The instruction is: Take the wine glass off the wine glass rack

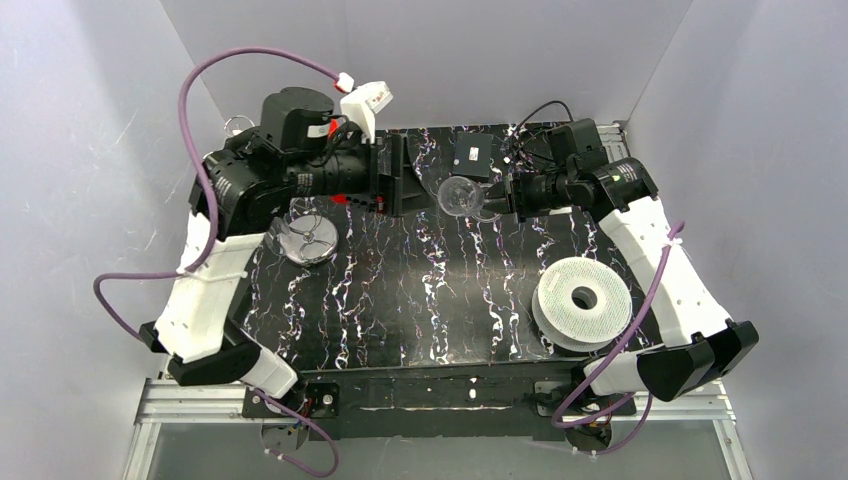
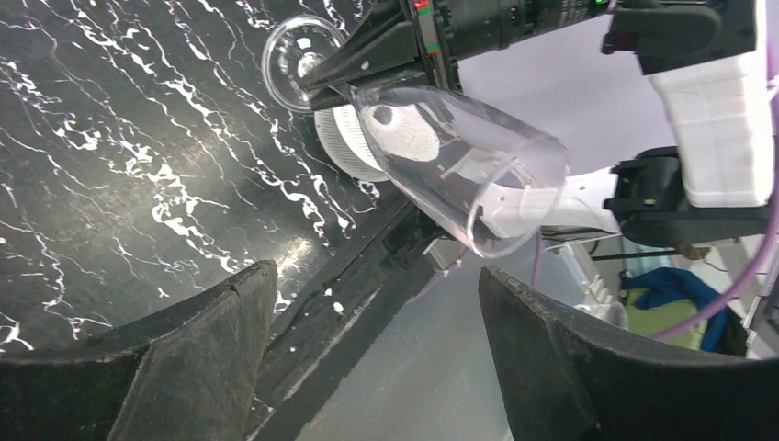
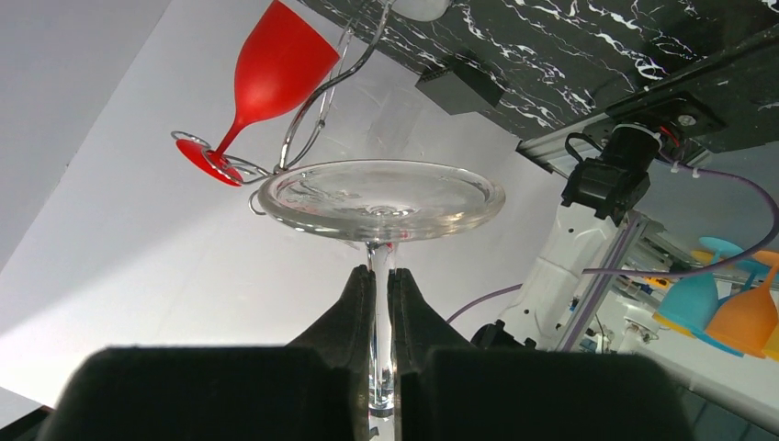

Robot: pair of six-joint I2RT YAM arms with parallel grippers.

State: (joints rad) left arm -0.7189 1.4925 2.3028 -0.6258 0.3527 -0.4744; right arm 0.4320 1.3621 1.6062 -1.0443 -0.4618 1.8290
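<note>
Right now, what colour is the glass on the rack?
Red glass, best seen in the right wrist view.

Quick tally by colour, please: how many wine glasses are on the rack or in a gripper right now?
Clear: 1, the clear wine glass, its stem pinched in the right gripper.
Red: 1, the red wine glass, hanging on the rack.
Total in view: 2.

Rack (image 1: 306, 241) left, spool (image 1: 583, 300) right
</note>
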